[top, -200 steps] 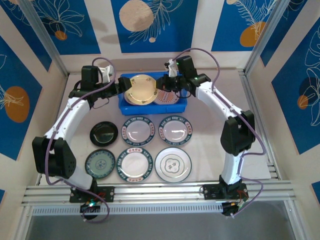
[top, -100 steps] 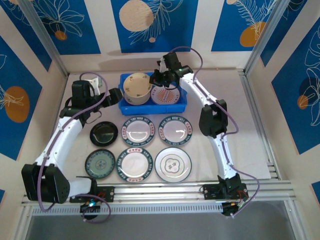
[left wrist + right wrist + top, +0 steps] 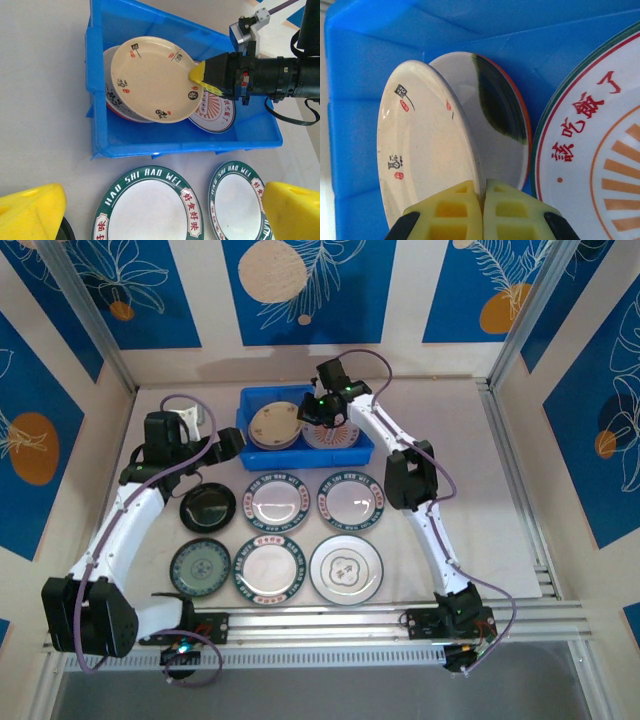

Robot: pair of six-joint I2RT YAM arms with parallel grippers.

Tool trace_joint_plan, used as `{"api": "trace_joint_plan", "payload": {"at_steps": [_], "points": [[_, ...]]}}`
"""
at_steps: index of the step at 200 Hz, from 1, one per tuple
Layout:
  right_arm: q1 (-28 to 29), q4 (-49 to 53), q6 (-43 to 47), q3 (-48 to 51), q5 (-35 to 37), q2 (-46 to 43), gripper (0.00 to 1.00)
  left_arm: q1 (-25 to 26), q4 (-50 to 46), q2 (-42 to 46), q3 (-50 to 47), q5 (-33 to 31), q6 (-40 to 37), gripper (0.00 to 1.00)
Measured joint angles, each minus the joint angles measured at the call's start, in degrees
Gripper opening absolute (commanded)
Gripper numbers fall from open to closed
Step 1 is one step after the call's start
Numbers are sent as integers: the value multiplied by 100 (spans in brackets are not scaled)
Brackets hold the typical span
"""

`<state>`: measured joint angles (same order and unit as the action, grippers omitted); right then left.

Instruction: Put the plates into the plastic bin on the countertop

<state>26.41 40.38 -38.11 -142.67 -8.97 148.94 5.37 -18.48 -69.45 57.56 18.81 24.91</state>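
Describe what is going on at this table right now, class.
The right pincer is shut on the rim of a cream plate inside the blue bin, held tilted over other plates. The left pincer hangs open beside the bin's left end. Six plates wait on the countertop in two rows.

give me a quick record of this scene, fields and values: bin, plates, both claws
bin: blue plastic bin at the back of the countertop
in bin: cream plate held over a stack, red-lettered plate beside it
right claw: shut on the cream plate's rim
left claw: open, empty, left of the bin
on countertop: black plate, green plate, four white plates, three with dark rims
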Motion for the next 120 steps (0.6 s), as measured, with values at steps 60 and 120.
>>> {"api": "trace_joint_plan", "payload": {"at_steps": [60, 120], "points": [[42, -57, -103, -341, 107, 282, 0, -37, 2, -103, -24, 7, 0, 100], [153, -98, -81, -522, 308, 570, 16, -87, 2, -221, -26, 17, -2, 100]]}}
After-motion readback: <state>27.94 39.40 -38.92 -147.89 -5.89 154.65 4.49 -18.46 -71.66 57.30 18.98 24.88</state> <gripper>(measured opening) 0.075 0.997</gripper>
